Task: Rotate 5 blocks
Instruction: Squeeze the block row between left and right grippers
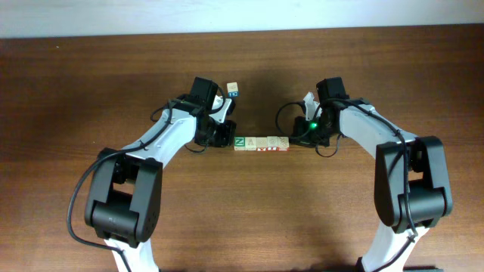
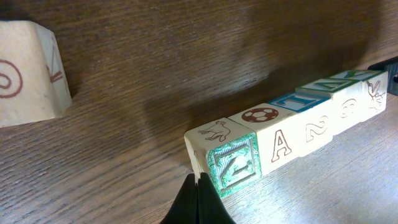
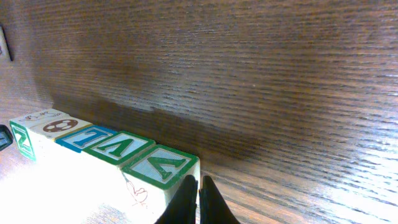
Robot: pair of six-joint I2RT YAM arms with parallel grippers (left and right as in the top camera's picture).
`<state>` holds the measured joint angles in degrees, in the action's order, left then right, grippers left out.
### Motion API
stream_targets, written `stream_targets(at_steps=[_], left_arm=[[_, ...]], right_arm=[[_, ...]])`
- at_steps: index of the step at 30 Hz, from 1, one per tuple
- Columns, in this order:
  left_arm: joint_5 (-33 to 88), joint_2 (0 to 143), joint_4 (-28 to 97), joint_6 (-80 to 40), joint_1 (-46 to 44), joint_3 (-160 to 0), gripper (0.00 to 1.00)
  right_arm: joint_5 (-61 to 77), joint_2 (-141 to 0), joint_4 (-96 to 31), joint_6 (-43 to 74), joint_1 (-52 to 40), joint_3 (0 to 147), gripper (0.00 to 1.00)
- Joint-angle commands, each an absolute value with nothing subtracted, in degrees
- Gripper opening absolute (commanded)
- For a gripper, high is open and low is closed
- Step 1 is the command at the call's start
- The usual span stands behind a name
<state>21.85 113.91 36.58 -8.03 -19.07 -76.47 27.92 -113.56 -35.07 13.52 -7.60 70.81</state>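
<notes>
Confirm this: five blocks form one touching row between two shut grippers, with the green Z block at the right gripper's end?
Wrong end. The green Z block sits by the left gripper, as the left wrist view shows; the right gripper is at the opposite end. The rest holds.

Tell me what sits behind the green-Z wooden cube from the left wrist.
Four more light-wood cubes in a touching row, ending at the shut right gripper. Their joined faces are covered.
</notes>
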Motion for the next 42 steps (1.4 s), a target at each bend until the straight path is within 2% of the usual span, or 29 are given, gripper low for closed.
stream_targets(at_steps=[1, 12, 16, 22, 42], left_arm=[[22.87, 116.16, 36.01, -9.82, -19.00, -75.83, 0.00], [23.79, 116.46, 35.62, -10.17, -18.96, -75.83, 0.00], [24.88, 116.46, 35.81, -10.22, -17.72, -75.83, 0.00], [28.36, 116.46, 35.66, -10.22, -16.34, -75.83, 0.00], [28.32, 117.10, 36.56, -12.84, -16.78, -75.83, 0.00]], right_arm=[[27.33, -114.19, -35.07, 13.78, -7.44, 70.28, 0.06], [28.42, -114.19, -35.16, 13.65, -5.52, 70.28, 0.05], [36.97, -114.26, -34.83, 9.08, 0.21, 69.36, 0.05], [43.18, -114.63, -28.10, 8.36, 1.15, 63.61, 0.06], [43.31, -114.69, -27.16, 8.67, 1.15, 63.53, 0.06]])
